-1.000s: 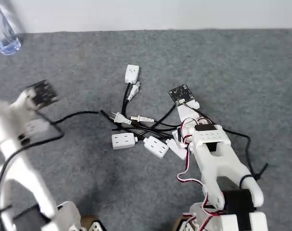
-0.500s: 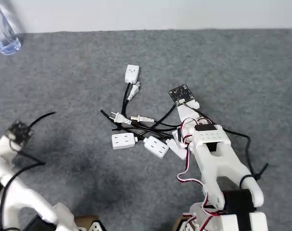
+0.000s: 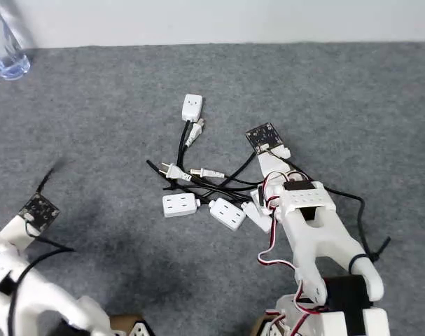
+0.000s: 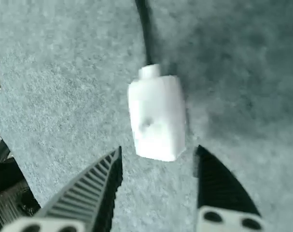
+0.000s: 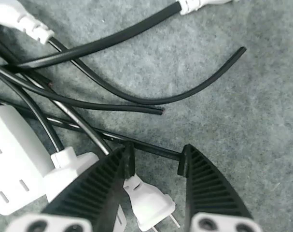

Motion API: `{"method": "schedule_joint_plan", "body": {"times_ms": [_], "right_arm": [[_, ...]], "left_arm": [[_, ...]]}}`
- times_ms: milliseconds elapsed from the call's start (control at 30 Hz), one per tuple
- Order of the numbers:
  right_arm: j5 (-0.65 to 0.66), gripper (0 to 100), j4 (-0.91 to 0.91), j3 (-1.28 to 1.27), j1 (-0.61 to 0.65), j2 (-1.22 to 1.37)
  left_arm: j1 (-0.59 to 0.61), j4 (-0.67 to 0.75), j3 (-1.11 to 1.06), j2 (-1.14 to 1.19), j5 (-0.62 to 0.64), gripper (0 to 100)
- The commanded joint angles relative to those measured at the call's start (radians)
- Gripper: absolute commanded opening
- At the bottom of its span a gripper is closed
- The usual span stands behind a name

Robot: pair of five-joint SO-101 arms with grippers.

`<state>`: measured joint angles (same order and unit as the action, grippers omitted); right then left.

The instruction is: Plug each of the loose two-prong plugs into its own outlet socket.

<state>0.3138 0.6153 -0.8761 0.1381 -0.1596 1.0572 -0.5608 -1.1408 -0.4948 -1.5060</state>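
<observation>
"What changed?"
"The left gripper (image 4: 158, 152) swung back to the desk's (image 3: 338, 91) near left corner, spread empty over an outlet socket (image 4: 157, 116) (just released)."
"Right gripper (image 5: 156, 152)?"
"Unmoved mid-desk, jaws apart above a plug (image 5: 148, 203); nothing plugged in."

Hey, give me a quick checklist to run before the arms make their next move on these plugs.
1. Right hand open: ok.
2. Plug lined up in its gap: ok.
3. Gap free of black cord: not ok, cord crosses it.
4. Left hand open: ok.
5. Socket centred ahead of left hand: ok.
6. Socket slots facing up: cannot tell.
</observation>
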Motion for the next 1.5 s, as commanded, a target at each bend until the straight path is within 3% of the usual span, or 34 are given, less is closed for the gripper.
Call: {"method": "schedule_joint_plan", "body": {"times_ms": [0, 167, 233, 400, 667, 867, 1033, 1467], "right_arm": [[0.012, 15.5, -0.004, 0.041, 0.015, 0.001], [0.012, 15.5, -0.001, 0.041, 0.015, 0.001], [0.012, 15.5, -0.001, 0.041, 0.015, 0.001], [0.012, 15.5, -0.001, 0.041, 0.015, 0.001], [0.012, 15.5, -0.002, 0.041, 0.013, 0.001], [0.012, 15.5, -0.001, 0.041, 0.012, -0.001], [0.014, 15.5, 0.001, 0.041, 0.008, -0.002], [0.072, 15.5, 0.001, 0.04, 0.013, 0.001]], "left_arm": [[-0.032, -0.163, 0.05, -0.167, -0.026, 24], [-0.138, -0.318, 0.081, -0.387, -0.021, 24], [-0.233, -0.321, 0.074, -0.462, 0.051, 25], [-0.529, -0.19, 0.074, -0.615, 0.638, 25], [-0.79, -0.086, -0.01, -0.7, 1.238, 24], [-1.003, -0.278, 0.031, -0.514, 1.132, 25], [-1.151, -0.396, 0.148, -0.325, 0.887, 25], [-1.244, -0.411, 0.348, 0.109, 0.565, 25]]}}
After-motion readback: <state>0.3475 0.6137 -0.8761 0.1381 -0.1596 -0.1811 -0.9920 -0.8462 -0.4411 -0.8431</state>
